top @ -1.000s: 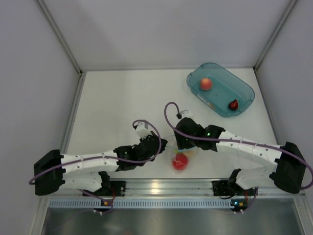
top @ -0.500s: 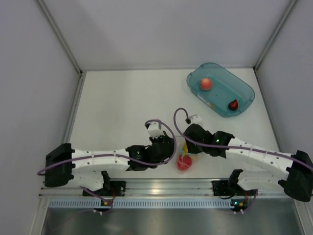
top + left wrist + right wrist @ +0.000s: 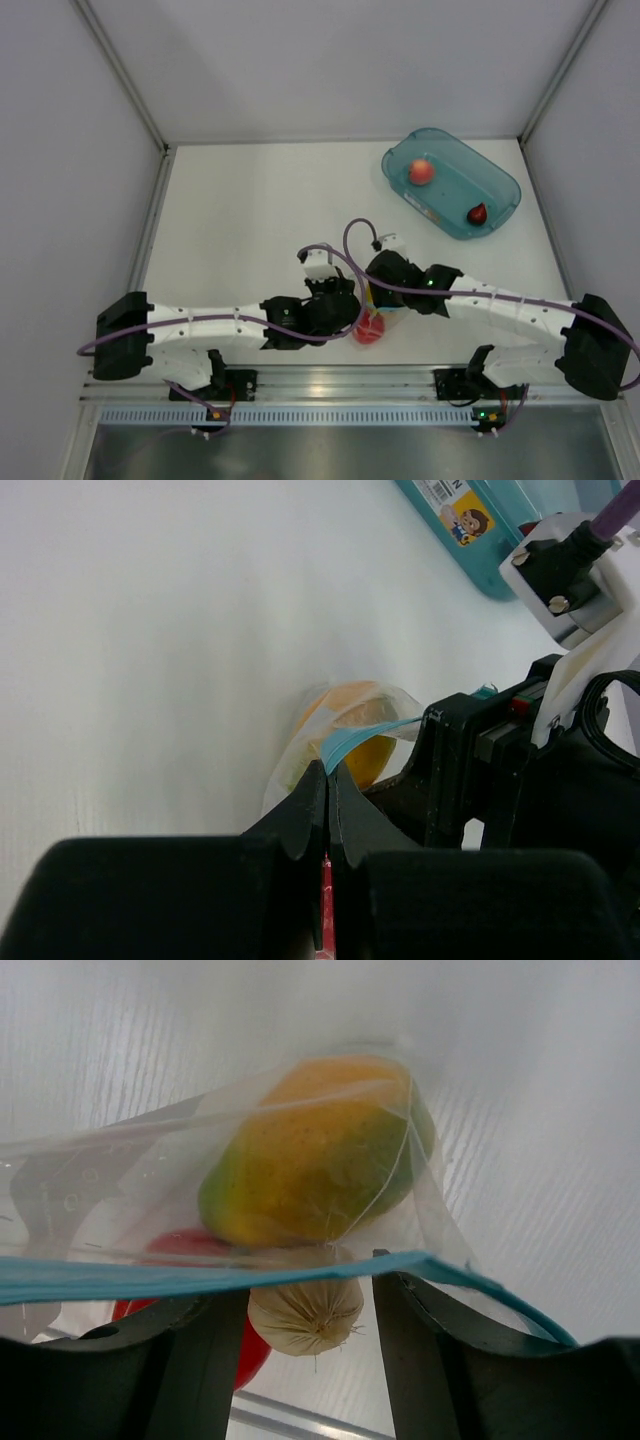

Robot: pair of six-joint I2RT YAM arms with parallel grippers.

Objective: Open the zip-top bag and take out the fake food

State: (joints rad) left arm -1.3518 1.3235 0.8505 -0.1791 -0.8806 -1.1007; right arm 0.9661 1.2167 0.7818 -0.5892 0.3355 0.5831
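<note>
My left pincer [image 3: 328, 780] was pinched tight on the teal zip strip [image 3: 362, 734] of the zip-top bag [image 3: 100, 1180], the 2 fingers pressed together with the strip running out from between their tips. My right pincer [image 3: 308, 1285] faced it from the other side, close enough that its black body filled the right of my left wrist view. Its jaws stood apart, with the same teal strip stretched across the front of both fingertips; I could not tell whether either finger hooked the plastic. The bag sat between my 2 pincers near the front edge of the bench [image 3: 250, 200], its clear, creased film rising above the strip. Inside it lay the yellow-orange mango [image 3: 320, 1150], green along one side, with the red tomato ball [image 3: 368, 328] lower down and a pale ridged piece [image 3: 305, 1312] showing in the gap between my right fingers. Well apart from the bag, at the far right of the bench, stood the teal tub [image 3: 450, 190], holding the pinkish ball [image 3: 421, 172] at one end and the dark red piece [image 3: 477, 213] at the other.
</note>
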